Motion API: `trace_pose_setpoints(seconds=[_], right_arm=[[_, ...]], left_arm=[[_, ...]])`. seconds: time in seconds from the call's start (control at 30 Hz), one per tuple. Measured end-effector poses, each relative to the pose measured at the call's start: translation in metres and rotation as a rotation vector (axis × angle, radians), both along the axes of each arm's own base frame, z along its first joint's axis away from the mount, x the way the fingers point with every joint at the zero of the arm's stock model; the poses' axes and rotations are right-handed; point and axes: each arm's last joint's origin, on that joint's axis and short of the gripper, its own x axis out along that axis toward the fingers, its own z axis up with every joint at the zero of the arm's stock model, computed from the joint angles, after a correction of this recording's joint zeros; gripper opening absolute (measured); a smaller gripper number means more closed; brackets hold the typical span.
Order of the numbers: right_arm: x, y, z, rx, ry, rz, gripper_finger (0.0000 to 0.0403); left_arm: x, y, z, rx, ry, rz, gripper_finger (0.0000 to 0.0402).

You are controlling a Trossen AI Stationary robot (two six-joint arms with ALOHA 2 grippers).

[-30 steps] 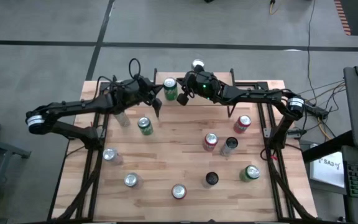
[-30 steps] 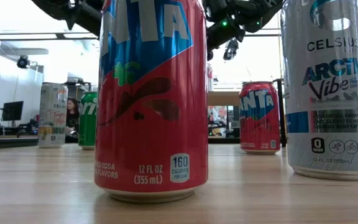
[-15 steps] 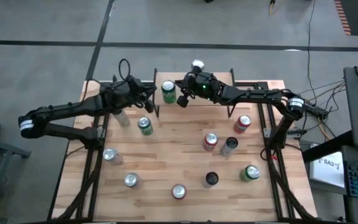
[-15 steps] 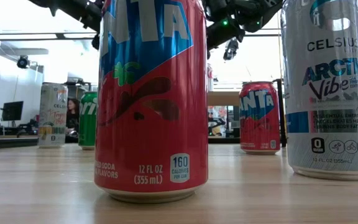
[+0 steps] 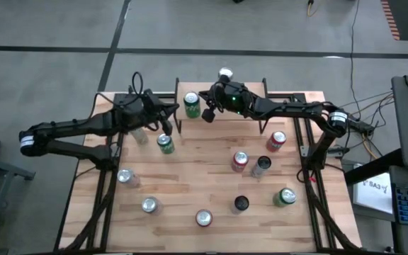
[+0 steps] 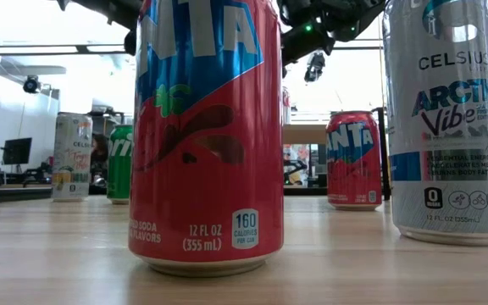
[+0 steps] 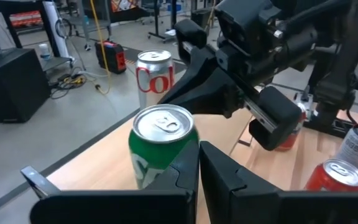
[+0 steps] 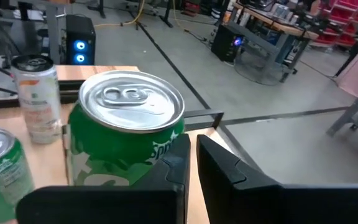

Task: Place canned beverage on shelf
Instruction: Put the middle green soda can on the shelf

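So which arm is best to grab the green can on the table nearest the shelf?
Left. Its tool hangs right beside that green can; the right tool is farther off.

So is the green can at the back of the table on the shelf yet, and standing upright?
Yes: green Sprite can stands upright on shelf, its lid facing up.
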Motion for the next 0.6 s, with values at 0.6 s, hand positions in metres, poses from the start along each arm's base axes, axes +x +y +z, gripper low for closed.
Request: trace_pose_setpoints(seconds=[0.6], right_arm=[[-0.013, 0.016, 0.005, 0.071, 0.109, -0.003, 0.0022]], left_arm=[[0.0, -0.004, -0.002, 0.021, 0.044, -0.025, 0.0]])
